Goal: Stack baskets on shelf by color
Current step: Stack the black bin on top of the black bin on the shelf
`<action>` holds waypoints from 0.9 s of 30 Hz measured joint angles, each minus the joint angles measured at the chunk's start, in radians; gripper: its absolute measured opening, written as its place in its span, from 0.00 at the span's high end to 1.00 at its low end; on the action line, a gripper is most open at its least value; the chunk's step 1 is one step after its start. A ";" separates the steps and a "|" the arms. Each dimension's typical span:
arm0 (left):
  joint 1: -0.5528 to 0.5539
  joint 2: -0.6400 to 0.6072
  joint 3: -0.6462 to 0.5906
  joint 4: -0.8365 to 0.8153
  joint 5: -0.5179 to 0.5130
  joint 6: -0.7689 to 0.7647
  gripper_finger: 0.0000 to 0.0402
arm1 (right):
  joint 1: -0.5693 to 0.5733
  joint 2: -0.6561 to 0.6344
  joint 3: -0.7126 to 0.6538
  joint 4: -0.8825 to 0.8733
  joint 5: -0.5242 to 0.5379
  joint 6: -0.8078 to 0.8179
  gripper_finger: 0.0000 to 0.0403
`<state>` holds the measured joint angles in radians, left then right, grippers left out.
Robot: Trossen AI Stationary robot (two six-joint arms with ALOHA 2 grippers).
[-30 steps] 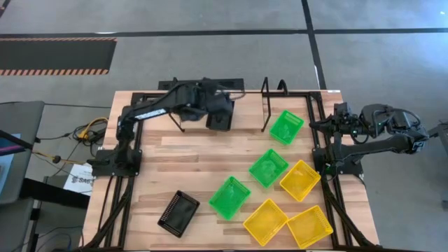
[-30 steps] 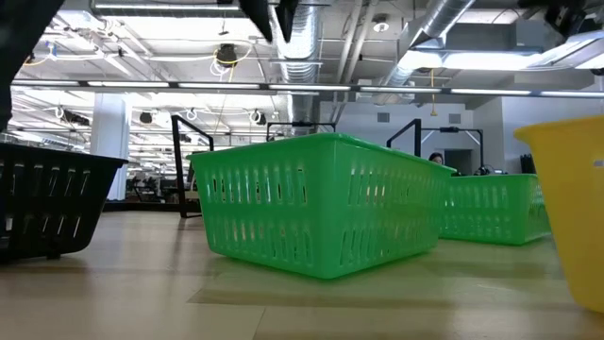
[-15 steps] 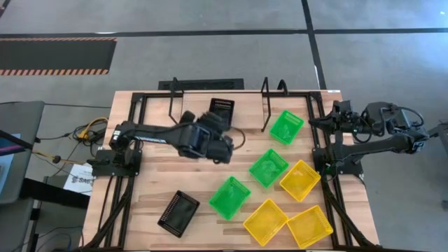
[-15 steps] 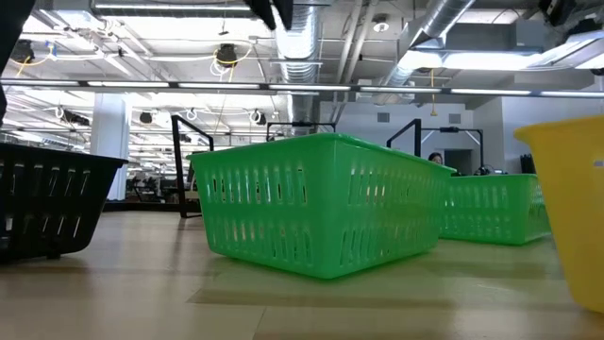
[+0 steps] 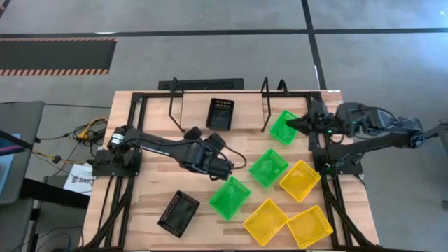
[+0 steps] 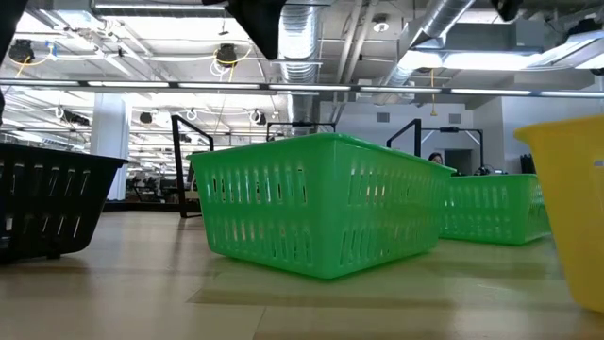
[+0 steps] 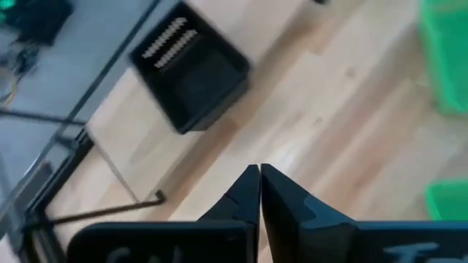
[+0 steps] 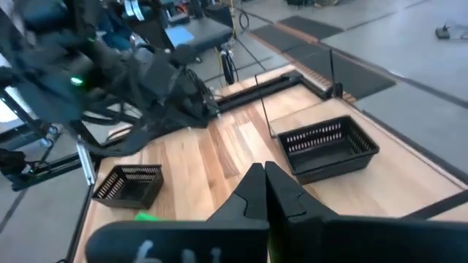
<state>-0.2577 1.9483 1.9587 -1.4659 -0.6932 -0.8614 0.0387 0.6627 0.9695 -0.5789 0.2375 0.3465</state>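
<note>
Left end effector (image 5: 225, 170) hangs over the middle of the desk (image 5: 154, 189) with its fingers pressed together on nothing, just beside the nearest green basket (image 5: 229, 197), which I judge to be its next pick. The right end effector (image 5: 292, 124), likewise closed and empty, points at the green basket (image 5: 287, 127) by the shelf's right upright. On the shelf (image 5: 192, 119), a pale plank between black wire uprights, one black basket (image 5: 220, 113) sits near the middle, likely the base of the black stack. Loose on the desk lie another black basket (image 5: 178, 213), a third green one (image 5: 268, 167), and three yellow baskets (image 5: 299, 180), (image 5: 265, 221) and (image 5: 309, 227); all are small mesh-walled trays alike in size.
</note>
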 joint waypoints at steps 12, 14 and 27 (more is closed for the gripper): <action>0.039 -0.011 -0.129 0.348 0.216 0.244 1.00 | 0.104 0.055 0.000 -0.012 0.024 0.072 1.00; 0.043 -0.011 -0.171 0.402 0.271 0.216 1.00 | 0.112 0.022 -0.001 -0.024 0.026 0.072 1.00; -0.115 -0.011 -0.236 0.371 0.311 -0.604 1.00 | 0.111 -0.249 0.000 -0.218 0.023 0.065 1.00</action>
<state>-0.3731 1.9369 1.7229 -1.0951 -0.3817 -1.4658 0.1501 0.4139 0.9699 -0.7966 0.2600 0.4110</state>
